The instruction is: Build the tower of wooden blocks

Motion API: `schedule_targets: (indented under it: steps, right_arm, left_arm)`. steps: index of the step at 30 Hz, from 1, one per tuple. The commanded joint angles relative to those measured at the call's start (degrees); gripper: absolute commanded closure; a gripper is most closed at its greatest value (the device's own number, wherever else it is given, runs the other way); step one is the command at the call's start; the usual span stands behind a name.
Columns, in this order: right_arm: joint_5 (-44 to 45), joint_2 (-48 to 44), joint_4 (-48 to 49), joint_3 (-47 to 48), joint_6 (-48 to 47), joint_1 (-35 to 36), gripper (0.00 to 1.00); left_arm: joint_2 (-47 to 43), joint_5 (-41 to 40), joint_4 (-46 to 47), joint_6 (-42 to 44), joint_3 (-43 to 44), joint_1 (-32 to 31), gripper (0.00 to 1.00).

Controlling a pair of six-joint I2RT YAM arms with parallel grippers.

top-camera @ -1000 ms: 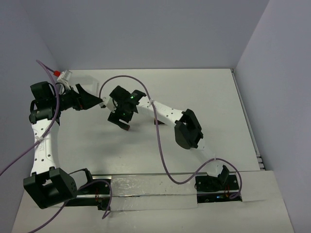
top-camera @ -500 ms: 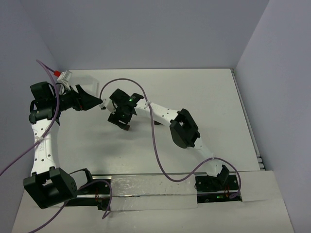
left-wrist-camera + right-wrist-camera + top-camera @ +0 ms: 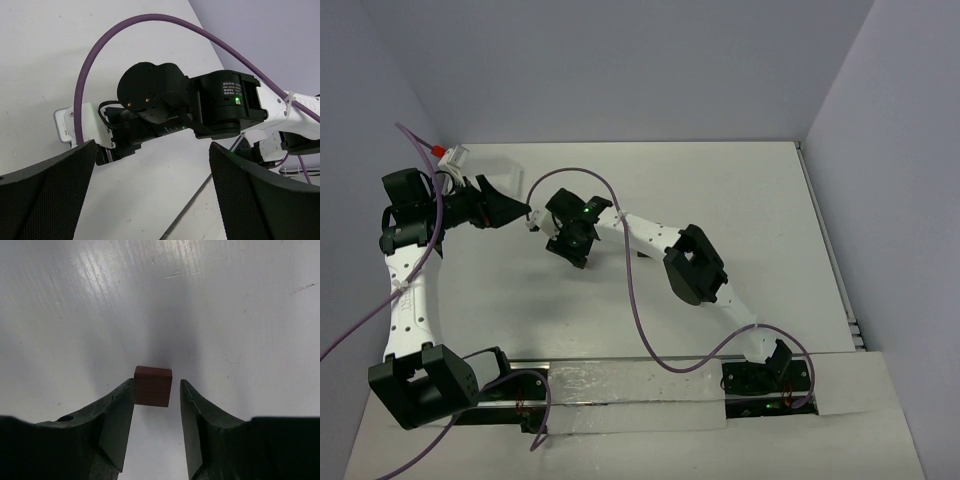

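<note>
1. the right wrist view shows a dark brown wood block [image 3: 153, 386]. it lies on the white table [image 3: 240, 315], between the fingers of the right gripper [image 3: 157, 390].
2. right claw: narrowly apart, with one finger [image 3: 117, 410] touching the block and a slim gap at the other. left gripper [image 3: 150, 160]: spread wide, holding nothing.
3. from above, the right gripper covers the block. in the left wrist view, the right arm [image 3: 165, 105] hides it.
</note>
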Motion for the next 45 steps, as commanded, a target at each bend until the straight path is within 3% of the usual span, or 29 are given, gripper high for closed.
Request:
schedule_targets:
  steps: [1,6,10,15,25,31,38,45]
  right_arm:
    - [1.2,0.4,1.2,-0.3,-1.7,0.6,0.53]
    - [1.1,0.9,0.0,0.0,-1.9,0.8,0.51]
    - [0.8,1.6,-0.8,0.4,-1.5,1.0,0.39]
    - [-0.2,1.6,-1.1,0.5,-1.0,1.0,0.38]
    - [-0.7,1.6,-1.1,-0.2,-1.6,1.0,0.53]
    - [1.0,-1.4,-1.1,-2.9,-3.3,0.7,0.72]
    - [-0.6,-15.3,-4.9,-7.0,-6.9,-2.8,0.86]
    - [-1.4,-24.0,-13.4,-5.3,-9.9,-8.7,0.88]
  left_arm:
    - [-0.1,1.4,0.7,1.4,0.7,0.6,0.01]
    - [-0.1,1.3,0.6,1.6,0.6,0.7,0.01]
    - [0.0,1.4,0.8,1.5,0.2,0.7,0.01]
    - [-0.1,1.4,0.7,1.6,0.2,0.7,0.01]
    - [0.0,1.2,0.5,1.8,0.3,0.8,0.01]
    - [0.0,0.9,0.7,1.9,0.2,0.9,0.01]
    - [-0.1,1.1,0.3,2.5,0.1,0.8,0.01]
    - [-0.1,2.1,2.7,0.5,-0.7,0.8,0.01]
